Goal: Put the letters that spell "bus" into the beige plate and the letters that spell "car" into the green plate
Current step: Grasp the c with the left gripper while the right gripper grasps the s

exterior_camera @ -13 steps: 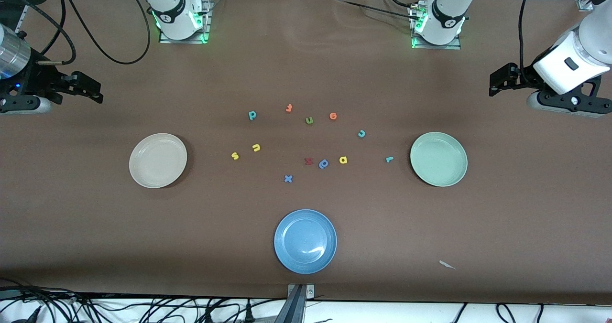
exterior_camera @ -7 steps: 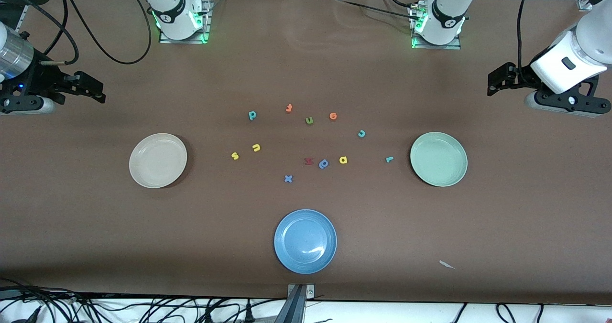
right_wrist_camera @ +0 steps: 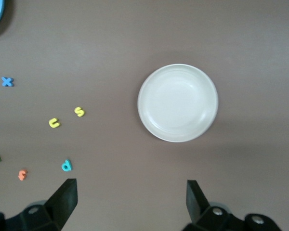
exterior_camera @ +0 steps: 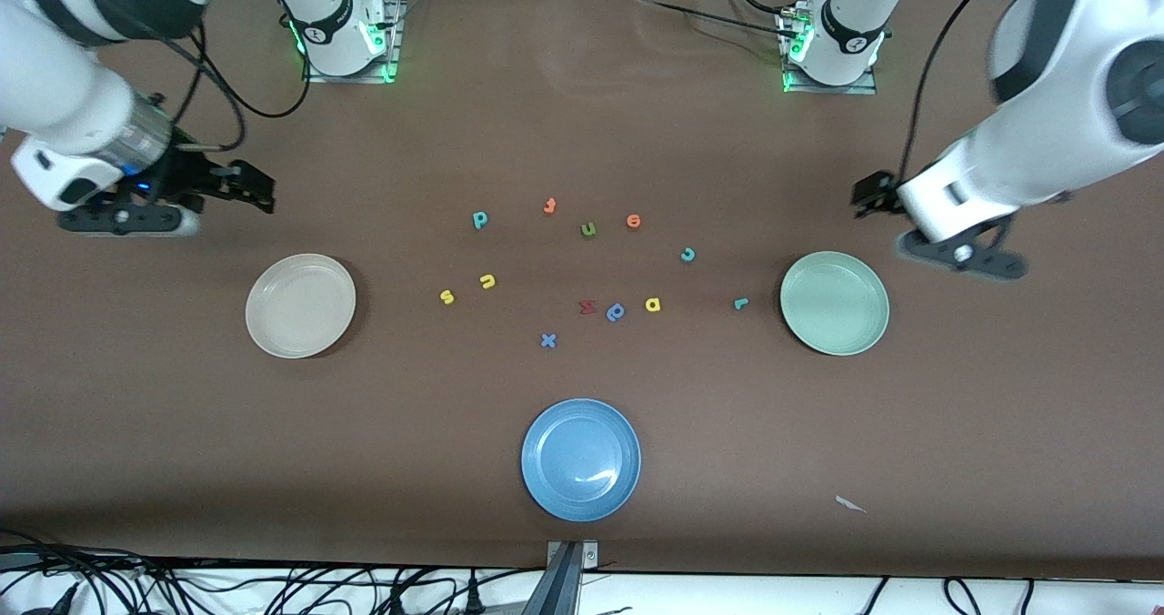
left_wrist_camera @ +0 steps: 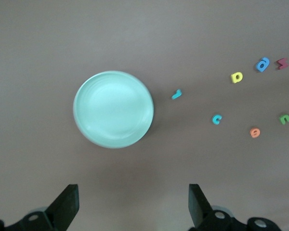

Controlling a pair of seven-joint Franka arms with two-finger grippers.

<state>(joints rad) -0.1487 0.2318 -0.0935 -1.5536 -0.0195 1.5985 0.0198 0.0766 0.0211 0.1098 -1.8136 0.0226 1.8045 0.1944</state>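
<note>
The beige plate [exterior_camera: 300, 306] [right_wrist_camera: 177, 102] lies toward the right arm's end, the green plate [exterior_camera: 834, 303] [left_wrist_camera: 113, 109] toward the left arm's end. Between them lie the teal b [exterior_camera: 480, 220] [right_wrist_camera: 66, 166], yellow u [exterior_camera: 487, 280] [right_wrist_camera: 54, 123], yellow s [exterior_camera: 446, 297] [right_wrist_camera: 79, 111], teal c [exterior_camera: 688, 254] [left_wrist_camera: 216, 119], yellow a [exterior_camera: 652, 304] [left_wrist_camera: 237, 77] and teal r [exterior_camera: 741, 303] [left_wrist_camera: 177, 94]. My right gripper [exterior_camera: 259, 189] [right_wrist_camera: 131, 197] hangs open and empty over bare table beside the beige plate. Over bare table beside the green plate, my left gripper [exterior_camera: 868, 195] [left_wrist_camera: 133, 199] is open and empty.
A blue plate [exterior_camera: 580, 458] sits nearest the front camera. Mixed among the letters are an orange t [exterior_camera: 549, 205], green u [exterior_camera: 588, 228], orange o [exterior_camera: 634, 221], red letter [exterior_camera: 587, 306], darker blue letter [exterior_camera: 616, 312] and blue x [exterior_camera: 547, 340]. A white scrap [exterior_camera: 850, 504] lies near the front edge.
Both arms have swung in from the table's ends toward the plates, the left more than the right. Both grippers stay open. No letter or plate has moved.
</note>
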